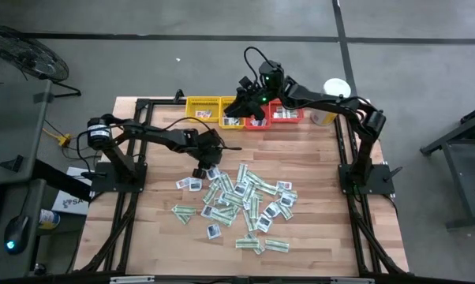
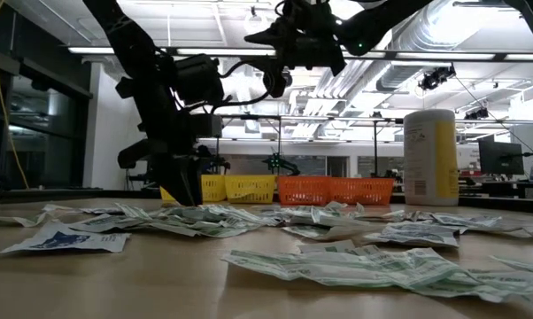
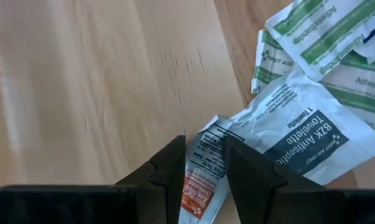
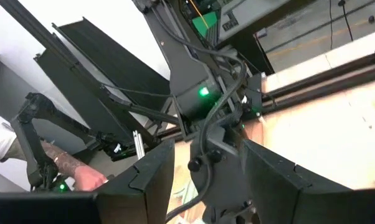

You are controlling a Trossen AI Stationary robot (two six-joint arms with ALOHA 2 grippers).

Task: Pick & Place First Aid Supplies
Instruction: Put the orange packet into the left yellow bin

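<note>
The first aid supplies lie as a loose pile of flat paper packets in the middle of the wooden table. My left gripper points steeply down at the pile's far left corner, open. Its fingers stand on either side of a small white packet with an orange band. That packet lies flat, its far end tucked under a white-and-blue towelette packet. In the low view the left gripper is just above the tabletop. My right gripper hangs open and empty, high over the trays at the far edge.
Yellow trays and red trays stand in a row along the far edge, with packets in some. A tall white-and-yellow canister stands at the far right. Bare wood lies left of the pile. A person's forearm shows beyond the table.
</note>
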